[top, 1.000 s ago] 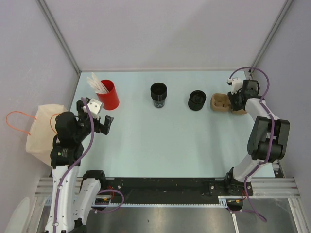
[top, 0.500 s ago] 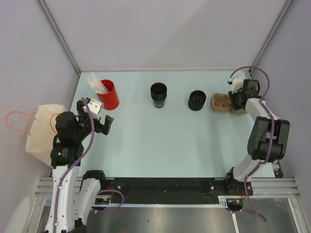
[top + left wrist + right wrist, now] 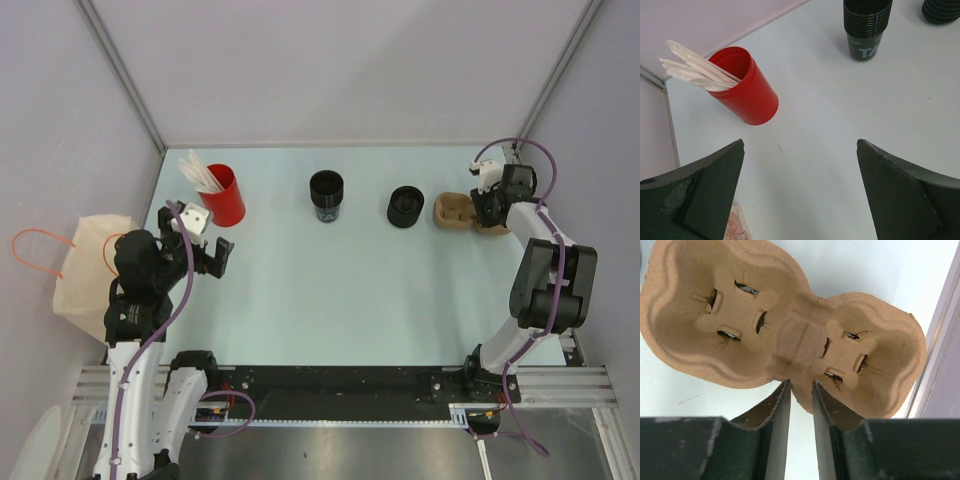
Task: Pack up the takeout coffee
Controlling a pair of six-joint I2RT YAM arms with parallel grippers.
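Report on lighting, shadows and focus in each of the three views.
Top external: flat, even light, only faint shadows beside the red cup and black cup, no glare, sharp throughout. Left wrist: red cup crisp with barely any shadow; the left claw shows as dark, underexposed wedges. Right wrist: cardboard carrier sharp, gentle shading in its wells; right claw nearly black.

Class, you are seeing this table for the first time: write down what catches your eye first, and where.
The bright red cup holding white sticks stands out at the far left. A brown pulp cup carrier lies far right, with the black takeout cup between them, near the middle.
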